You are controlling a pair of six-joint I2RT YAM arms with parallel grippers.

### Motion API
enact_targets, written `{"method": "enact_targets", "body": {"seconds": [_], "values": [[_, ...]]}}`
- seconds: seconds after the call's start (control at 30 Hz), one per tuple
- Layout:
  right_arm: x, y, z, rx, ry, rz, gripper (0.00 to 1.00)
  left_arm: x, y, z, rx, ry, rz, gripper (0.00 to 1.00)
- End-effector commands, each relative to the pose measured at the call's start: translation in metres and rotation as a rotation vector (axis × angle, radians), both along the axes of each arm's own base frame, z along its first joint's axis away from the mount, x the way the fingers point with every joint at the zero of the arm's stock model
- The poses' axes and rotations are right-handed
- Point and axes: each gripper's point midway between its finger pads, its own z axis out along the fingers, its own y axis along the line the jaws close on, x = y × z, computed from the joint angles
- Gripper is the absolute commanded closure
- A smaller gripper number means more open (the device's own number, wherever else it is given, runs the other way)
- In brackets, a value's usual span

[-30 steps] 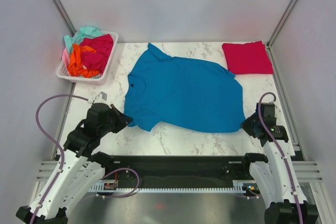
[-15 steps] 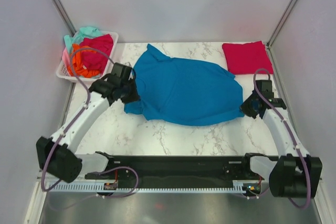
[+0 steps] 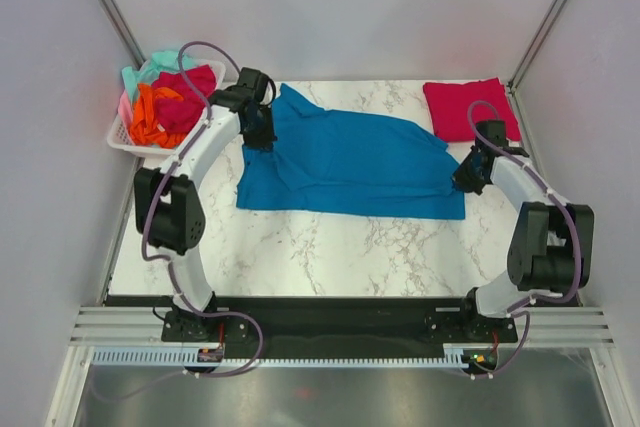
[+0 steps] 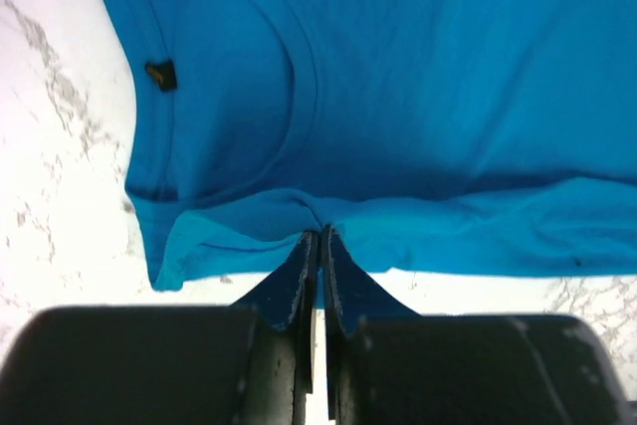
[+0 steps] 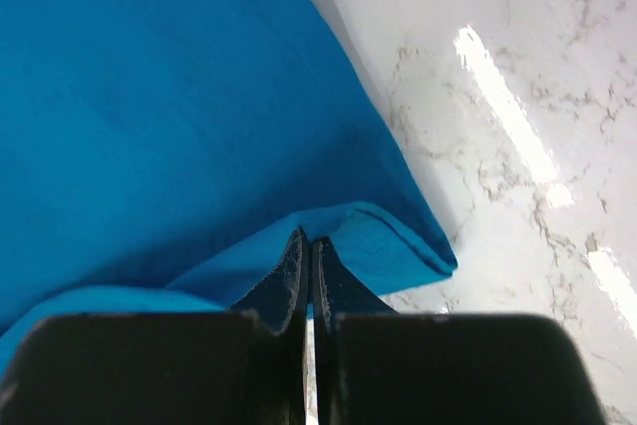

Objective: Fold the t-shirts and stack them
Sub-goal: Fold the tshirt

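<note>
The left claw (image 4: 318, 238) clamps a pinch of the teal shirt (image 4: 448, 97) at its edge; the right claw (image 5: 307, 242) pinches the opposite edge likewise. Between them the shirt lies doubled over on the worktop (image 3: 340, 247). The first fold looks in hand; next, lower both edges flat and release.

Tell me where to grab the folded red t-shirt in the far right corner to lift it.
Pinch its near edge, coming in low from the arms' side. The folded red t-shirt lies flat on the marble table as a rectangle, so only edges offer a grip, and the near one is probably easiest to reach. Pinching both near corners should keep the folds together.
</note>
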Motion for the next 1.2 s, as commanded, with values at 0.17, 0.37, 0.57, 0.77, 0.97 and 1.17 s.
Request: {"method": "enact_targets", "body": {"seconds": [0.17,0.37,0.57,0.77,0.97,1.17], "values": [[0.049,-0.025,-0.006,-0.021,-0.034,-0.026,1.00,0.058,0.014,-0.028,0.076,0.098,-0.080,0.79],[0.058,-0.046,-0.006,0.022,-0.041,-0.028,0.18,0.077,0.040,0.011,0.108,0.009,0.026,0.11],[0.025,-0.074,0.003,0.032,-0.060,-0.097,0.02,0.025,0.053,0.030,0.004,-0.054,0.135,0.05],[-0.029,-0.046,-0.008,0.098,-0.075,-0.084,0.02,-0.048,0.046,0.004,-0.230,-0.180,0.244,0.05],[-0.049,-0.023,-0.026,0.179,-0.091,-0.044,0.06,-0.079,0.043,-0.043,-0.330,-0.192,0.277,0.05],[-0.050,-0.021,-0.046,0.199,-0.067,-0.046,0.13,-0.084,0.056,-0.077,-0.325,-0.164,0.355,0.05]]}}
